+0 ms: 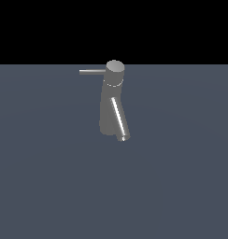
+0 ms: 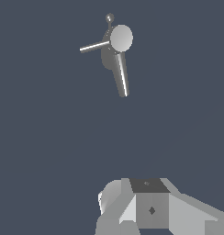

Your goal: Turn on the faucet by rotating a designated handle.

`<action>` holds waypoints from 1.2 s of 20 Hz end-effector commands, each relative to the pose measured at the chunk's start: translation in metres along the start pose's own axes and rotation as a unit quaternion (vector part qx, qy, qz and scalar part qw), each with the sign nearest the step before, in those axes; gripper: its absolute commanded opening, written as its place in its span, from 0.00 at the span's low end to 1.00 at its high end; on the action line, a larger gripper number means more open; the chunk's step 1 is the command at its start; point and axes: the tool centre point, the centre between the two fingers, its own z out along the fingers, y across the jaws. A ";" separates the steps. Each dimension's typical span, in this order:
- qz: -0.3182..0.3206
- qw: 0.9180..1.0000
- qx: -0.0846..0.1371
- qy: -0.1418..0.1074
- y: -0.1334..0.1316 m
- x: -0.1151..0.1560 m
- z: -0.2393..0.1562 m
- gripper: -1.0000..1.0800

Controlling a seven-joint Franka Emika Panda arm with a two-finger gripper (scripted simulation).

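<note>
A: Faucet (image 1: 112, 105) first. It stands alone on the flat slate-blue worktop (image 1: 50, 186), near the middle of the exterior view. It is a grey tapered column that looks like metal, and it leans a little. On top sits a round cylindrical cap (image 1: 115, 70).

B: And the handle (image 1: 92, 71)?

A: A thin straight rod. It sticks out horizontally from the cap toward the exterior view's left. The thicker shiny tube that slants down the front is the spout (image 1: 119, 118), not the part to turn.

B: How will the handle behave, in your opinion?

A: I judge it stiff and hard, and it should not bend or break. The smooth round surface may be slippery, so the fingers could slide along it. The faucet body looks fixed, and only the cap with the rod should rotate.

B: Where is the best place to take hold?

A: Near the free end of the rod, I think, because the lever is longest there and less force is needed. A sideways push on that end may also be enough.

B: What is the end effector (image 2: 150, 209) doing?

A: In the wrist view only its pale blocky body shows, well apart from the faucet. The fingertips are out of frame, so I cannot tell if they are spread or pressed together. It holds nothing that I can see.
</note>
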 end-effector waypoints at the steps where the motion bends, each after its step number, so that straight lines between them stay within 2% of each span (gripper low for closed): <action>1: 0.000 1.000 0.000 0.000 0.000 0.000 0.000 0.00; 8: 0.016 1.000 0.006 0.004 -0.004 0.003 0.007 0.00; 15: 0.064 0.998 0.024 0.017 -0.017 0.013 0.027 0.00; 20: 0.114 0.992 0.044 0.031 -0.030 0.026 0.048 0.00; 24: 0.161 0.984 0.061 0.043 -0.041 0.040 0.066 0.00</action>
